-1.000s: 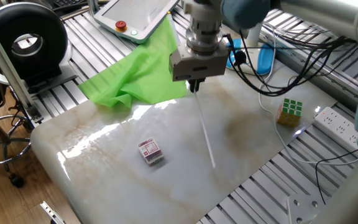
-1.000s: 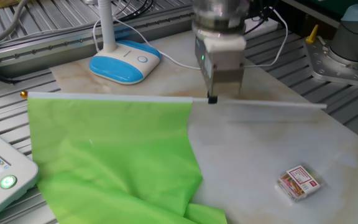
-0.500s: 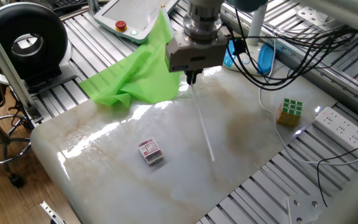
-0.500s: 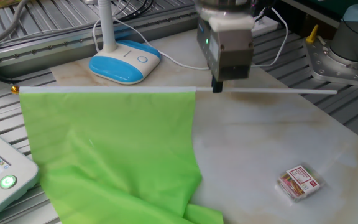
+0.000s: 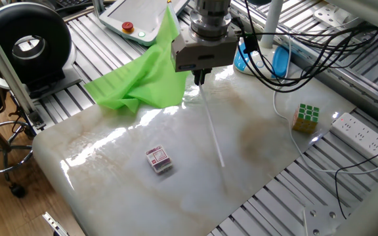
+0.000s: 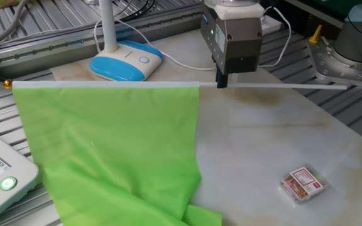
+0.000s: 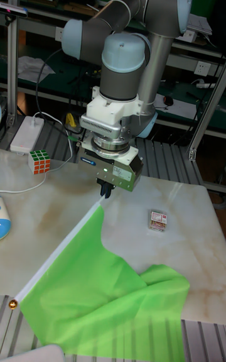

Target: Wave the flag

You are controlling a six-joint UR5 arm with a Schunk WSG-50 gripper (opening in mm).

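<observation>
pincer [image 6: 221, 81] now higher and farther back over the bench than a second ago, stick clamped in it throughout. flag [image 6: 112, 147] rides up with it: stick higher, cloth's top edge raised, more green hanging, less bunched on the bench [image 6: 281, 138].

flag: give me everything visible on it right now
The flag is a lime-green thin cloth on a long, thin white stick with a small gold ball at the cloth end. The gripper is shut on the stick just past the cloth's edge, holding it about level. The cloth hangs down, its lower folds crumpled on the table.
</observation>
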